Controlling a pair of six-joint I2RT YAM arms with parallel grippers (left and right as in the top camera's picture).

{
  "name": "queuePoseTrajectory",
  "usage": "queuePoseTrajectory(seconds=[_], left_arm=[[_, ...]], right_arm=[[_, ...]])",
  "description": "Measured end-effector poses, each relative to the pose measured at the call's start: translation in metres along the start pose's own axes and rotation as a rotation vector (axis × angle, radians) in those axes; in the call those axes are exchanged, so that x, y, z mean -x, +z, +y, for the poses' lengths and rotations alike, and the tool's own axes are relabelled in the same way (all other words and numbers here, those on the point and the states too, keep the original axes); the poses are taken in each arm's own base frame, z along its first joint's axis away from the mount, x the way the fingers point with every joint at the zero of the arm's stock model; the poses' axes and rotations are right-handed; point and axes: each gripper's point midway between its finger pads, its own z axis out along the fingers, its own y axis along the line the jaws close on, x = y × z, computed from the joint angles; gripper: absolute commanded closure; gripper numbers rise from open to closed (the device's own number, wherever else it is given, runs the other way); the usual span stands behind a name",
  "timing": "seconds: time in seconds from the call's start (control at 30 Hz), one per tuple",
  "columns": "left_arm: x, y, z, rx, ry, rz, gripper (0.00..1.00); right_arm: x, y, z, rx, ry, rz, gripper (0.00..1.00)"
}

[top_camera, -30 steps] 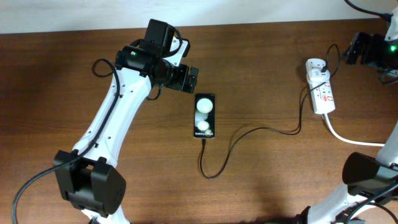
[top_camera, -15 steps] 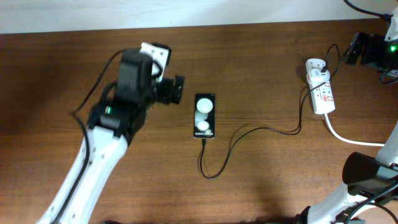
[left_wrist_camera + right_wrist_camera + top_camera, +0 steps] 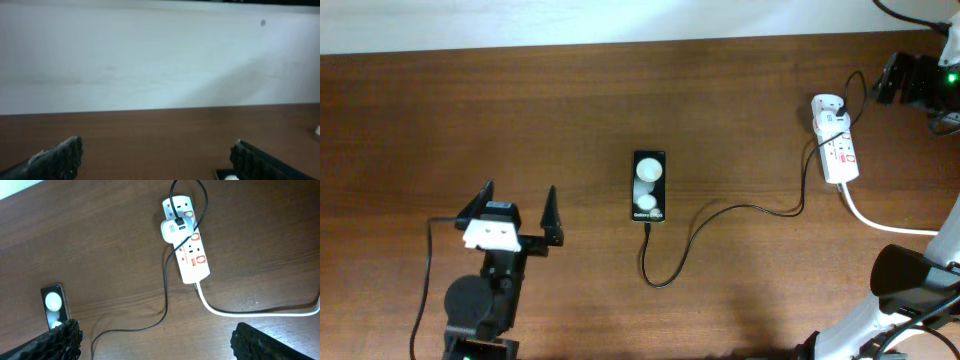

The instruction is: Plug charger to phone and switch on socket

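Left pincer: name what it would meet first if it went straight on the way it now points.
Likely nothing on the table: the left pincer, open, points over bare wood toward the white wall. The phone lies off to its right, outside that line. Depth is unclear.

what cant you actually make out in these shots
1. Whether the charger tip is seated in the phone: too small in the overhead view, and in the right wrist view a finger covers that end.
2. Whether the socket is switched on: the switches are too small in both views.
3. The phone's lettering: too small in the overhead view.
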Motion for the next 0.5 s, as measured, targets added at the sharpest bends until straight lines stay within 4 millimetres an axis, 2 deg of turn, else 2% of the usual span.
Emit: queuePoseTrajectory(seconds=[0.1, 0.23, 0.47, 0.5], left_arm=[[-0.011, -0.011, 0.017, 0.047, 0.002, -0.076, 0.01], [-0.027, -0.027, 0.027, 0.081, 0.008, -0.136, 0.01], [-0.068, -0.038, 0.042, 0.139, 0.007, -0.004, 0.01], [-0.079, -0.041, 0.045, 0.154, 0.004, 0.035, 0.01]], right_arm=[[0.000, 0.000, 0.000, 0.000, 0.001, -0.001, 0.01], [0.000, 0.000, 0.000, 0.000, 0.001, -0.001, 0.01], [0.000, 0.000, 0.000, 0.000, 0.001, 0.000, 0.01], [0.000, 0.000, 0.000, 0.000, 0.000, 0.000, 0.01]])
